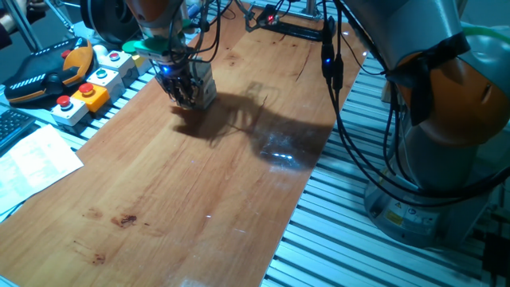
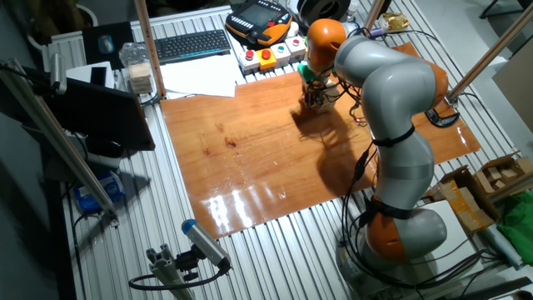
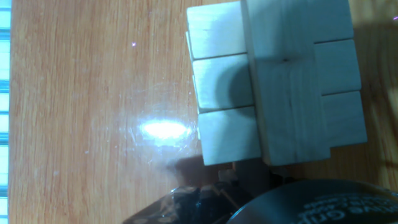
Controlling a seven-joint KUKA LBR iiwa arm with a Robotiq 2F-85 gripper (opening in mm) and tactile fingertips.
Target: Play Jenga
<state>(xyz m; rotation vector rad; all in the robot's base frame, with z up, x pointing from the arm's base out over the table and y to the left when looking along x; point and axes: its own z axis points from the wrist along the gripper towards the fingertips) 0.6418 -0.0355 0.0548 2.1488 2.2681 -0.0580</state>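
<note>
One small Jenga tower (image 3: 277, 81) stands intact near the table's (image 1: 199, 199) far edge beside the button boxes (image 1: 100, 80), the gripper (image 1: 185, 89) lowered beside it, finger spread indiscernible; no block appears extracted yet.

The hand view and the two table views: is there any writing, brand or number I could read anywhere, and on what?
None can be read.
Dark hand body: pale lettering, blurred and cut off.
Arm base sticker: too small.
Paper sheets: print too small.
Wooden Jenga blocks: no markings.
</note>
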